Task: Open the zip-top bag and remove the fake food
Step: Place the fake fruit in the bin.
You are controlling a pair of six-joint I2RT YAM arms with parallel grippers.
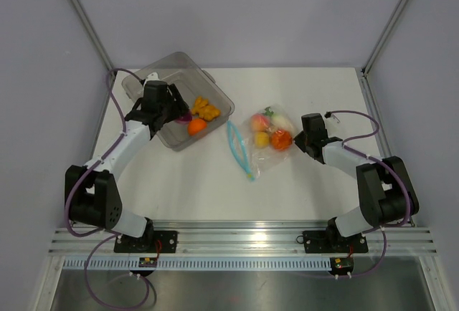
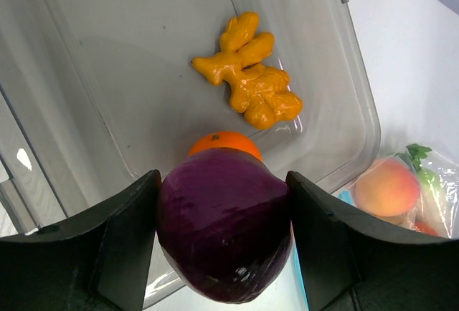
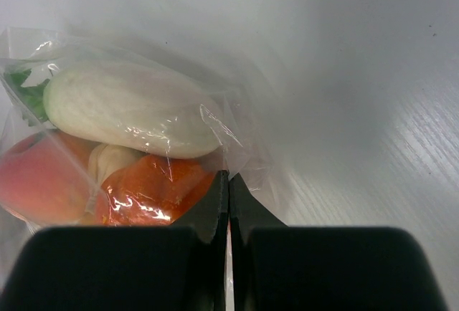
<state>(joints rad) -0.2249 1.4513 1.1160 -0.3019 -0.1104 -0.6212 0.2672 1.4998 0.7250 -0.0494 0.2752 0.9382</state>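
Observation:
The clear zip-top bag (image 1: 267,139) lies on the table, its light-blue zip strip (image 1: 240,150) open toward the left. Inside it are fake food pieces: a peach one (image 3: 36,182), a white one (image 3: 129,110) and an orange-red one (image 3: 154,189). My right gripper (image 3: 229,176) is shut on the bag's plastic (image 3: 247,146) at its right edge. My left gripper (image 2: 224,232) is shut on a purple piece of fake food (image 2: 224,225), held just above the near rim of a clear tub (image 2: 107,74).
In the rigid clear tub (image 1: 222,96) at the back left lie a yellow ginger-shaped toy (image 2: 247,82) and an orange toy (image 2: 224,142). Grey walls and metal posts bound the white table on three sides.

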